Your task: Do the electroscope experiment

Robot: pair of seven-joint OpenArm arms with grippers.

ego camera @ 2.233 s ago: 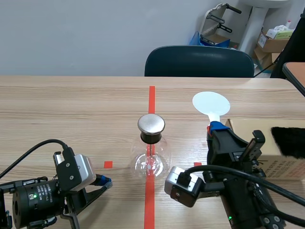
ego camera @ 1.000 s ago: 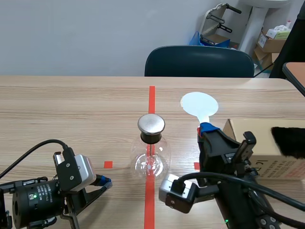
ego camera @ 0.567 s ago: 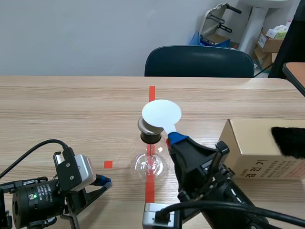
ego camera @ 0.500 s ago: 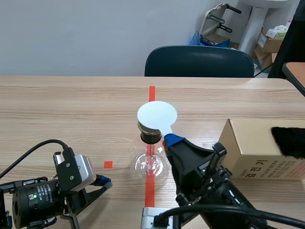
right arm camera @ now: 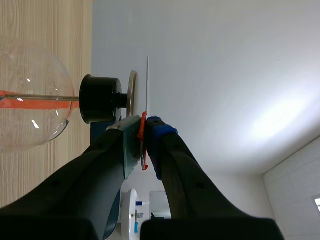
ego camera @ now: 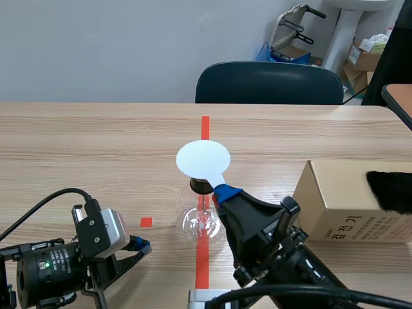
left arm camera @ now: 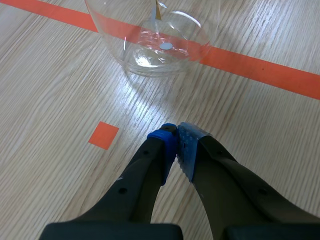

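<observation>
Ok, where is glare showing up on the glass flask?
Left wrist view: white highlights low in the flask, a pale sheen on the table beside it. Right wrist view: small glints on its bulb. Scene view: faint bright spots low in the glass.

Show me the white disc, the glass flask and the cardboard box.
white disc [ego camera: 203,160], scene view, middle of its round face.
glass flask [ego camera: 193,222], scene view, its clear round bulb.
cardboard box [ego camera: 360,222], scene view, its front side.
</observation>
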